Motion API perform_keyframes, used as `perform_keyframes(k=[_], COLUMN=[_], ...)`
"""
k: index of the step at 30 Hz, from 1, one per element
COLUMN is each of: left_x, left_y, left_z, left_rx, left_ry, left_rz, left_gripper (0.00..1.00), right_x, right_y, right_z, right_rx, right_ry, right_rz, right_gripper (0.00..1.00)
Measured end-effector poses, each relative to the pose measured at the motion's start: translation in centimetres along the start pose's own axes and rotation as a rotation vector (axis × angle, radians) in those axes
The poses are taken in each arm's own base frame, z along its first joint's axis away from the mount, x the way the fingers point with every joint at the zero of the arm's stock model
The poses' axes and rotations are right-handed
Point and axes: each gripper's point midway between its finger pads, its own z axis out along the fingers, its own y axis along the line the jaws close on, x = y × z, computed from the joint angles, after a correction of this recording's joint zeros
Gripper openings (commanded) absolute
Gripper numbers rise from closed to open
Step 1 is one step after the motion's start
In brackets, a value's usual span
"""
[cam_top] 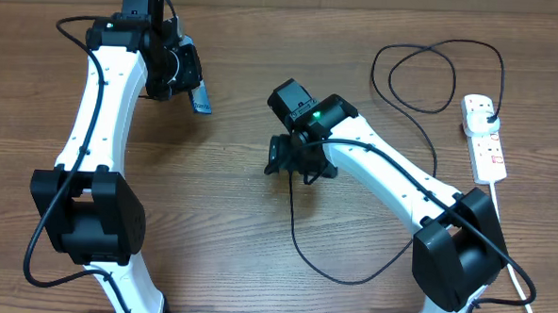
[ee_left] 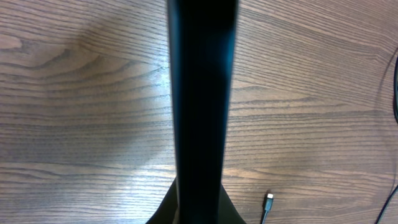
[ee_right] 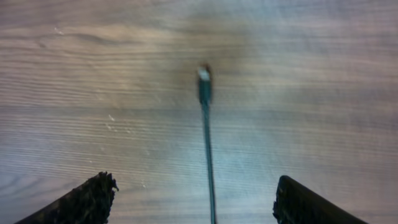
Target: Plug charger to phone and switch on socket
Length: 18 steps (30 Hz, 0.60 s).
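My left gripper (cam_top: 182,72) is shut on the phone (cam_top: 200,100) and holds it above the table at the far left. In the left wrist view the phone (ee_left: 202,93) is a dark slab seen edge-on. The charger's black cable (cam_top: 349,278) loops across the table, and its plug (cam_top: 486,113) sits in the white socket strip (cam_top: 488,151) at the right. Its connector tip (ee_right: 204,74) lies on the table and also shows in the left wrist view (ee_left: 268,199). My right gripper (cam_top: 293,162) is open, its fingers either side of the cable (ee_right: 207,143) just behind the tip.
The strip's thick white cord (cam_top: 515,266) runs down the right edge past the right arm's base. A loop of the black cable (cam_top: 424,73) lies at the back right. The table is brown wood.
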Motion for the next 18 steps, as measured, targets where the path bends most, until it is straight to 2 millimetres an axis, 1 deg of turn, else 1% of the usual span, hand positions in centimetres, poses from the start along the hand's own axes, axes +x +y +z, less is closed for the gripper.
perform_keyframes(k=[1, 2, 3, 5, 8, 12, 13, 15, 18], left_x=[0.0, 0.0, 0.0, 0.0, 0.0, 0.0, 0.1, 0.1, 0.1], left_y=[0.0, 0.0, 0.0, 0.0, 0.0, 0.0, 0.0, 0.0, 0.0], left_z=[0.0, 0.0, 0.0, 0.0, 0.0, 0.0, 0.0, 0.0, 0.0], left_rx=[0.000, 0.000, 0.000, -0.001, -0.001, -0.001, -0.001, -0.001, -0.001], left_ry=[0.000, 0.001, 0.001, 0.002, 0.002, 0.002, 0.002, 0.002, 0.002], left_rz=[0.000, 0.000, 0.000, 0.000, 0.000, 0.000, -0.001, -0.001, -0.001], left_gripper=[0.04, 0.04, 0.04, 0.04, 0.04, 0.04, 0.04, 0.04, 0.04], right_x=[-0.2, -0.5, -0.6, -0.5, -0.2, 0.2, 0.2, 0.1, -0.1], right_y=[0.1, 0.0, 0.0, -0.5, -1.1, -1.6, -1.6, -1.6, -1.3], right_z=[0.0, 0.3, 0.6, 1.6, 4.2, 6.9, 7.2, 7.6, 7.8], right_rx=[-0.002, 0.010, 0.018, 0.047, 0.095, 0.129, 0.131, 0.129, 0.113], right_ry=[-0.010, -0.025, -0.026, -0.009, 0.032, 0.072, 0.075, 0.074, 0.062], right_rz=[-0.004, -0.004, -0.004, -0.005, -0.004, -0.027, -0.032, -0.041, -0.051], right_gripper=[0.76, 0.70, 0.67, 0.54, 0.54, 0.54, 0.53, 0.47, 0.46])
